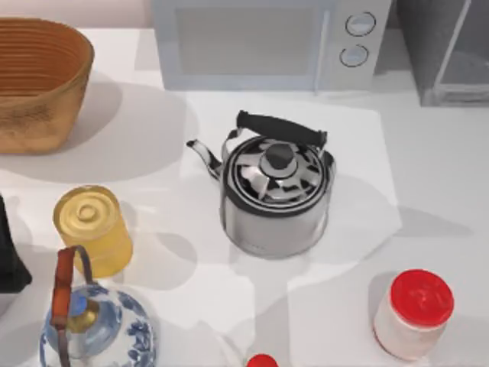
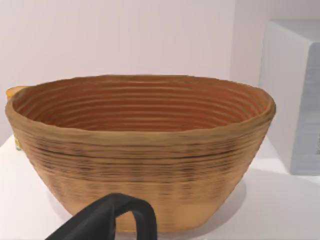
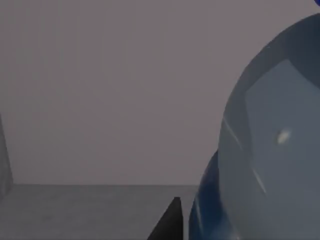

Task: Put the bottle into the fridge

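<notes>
Inside a grey-walled space, the right wrist view shows the blue bottle [image 3: 270, 150] beside a dark claw fingertip [image 3: 170, 222], grip impossible to tell.

no readable text, labels, numbers or signs anywhere

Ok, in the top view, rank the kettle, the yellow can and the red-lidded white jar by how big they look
1. The kettle looks clearly largest.
2 and 3. The yellow can and the white jar look about alike, so I won't rank them; both are far smaller than the kettle.
</notes>
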Available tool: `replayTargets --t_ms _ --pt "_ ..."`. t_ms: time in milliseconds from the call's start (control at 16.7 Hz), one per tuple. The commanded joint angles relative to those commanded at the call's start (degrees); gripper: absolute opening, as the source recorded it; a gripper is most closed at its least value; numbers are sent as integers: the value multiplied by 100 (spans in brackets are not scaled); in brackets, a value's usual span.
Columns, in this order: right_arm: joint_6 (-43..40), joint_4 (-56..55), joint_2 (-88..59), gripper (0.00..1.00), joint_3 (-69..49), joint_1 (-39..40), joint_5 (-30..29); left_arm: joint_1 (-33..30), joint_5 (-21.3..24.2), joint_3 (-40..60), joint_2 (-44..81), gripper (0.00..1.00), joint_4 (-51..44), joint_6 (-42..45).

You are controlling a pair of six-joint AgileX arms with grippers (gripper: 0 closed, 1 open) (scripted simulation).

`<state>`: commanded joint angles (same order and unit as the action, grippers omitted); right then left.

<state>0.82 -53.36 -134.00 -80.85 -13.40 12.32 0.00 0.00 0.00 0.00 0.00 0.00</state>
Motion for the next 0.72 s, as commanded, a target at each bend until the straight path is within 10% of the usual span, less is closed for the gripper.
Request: replayTargets --t_ms 420,720 --pt "-11 281 -220 1 -435 50 -74 0 0 0 0 100 0 0" --pt "-11 281 -220 38 -435 50 -74 0 0 0 0 100 0 0"
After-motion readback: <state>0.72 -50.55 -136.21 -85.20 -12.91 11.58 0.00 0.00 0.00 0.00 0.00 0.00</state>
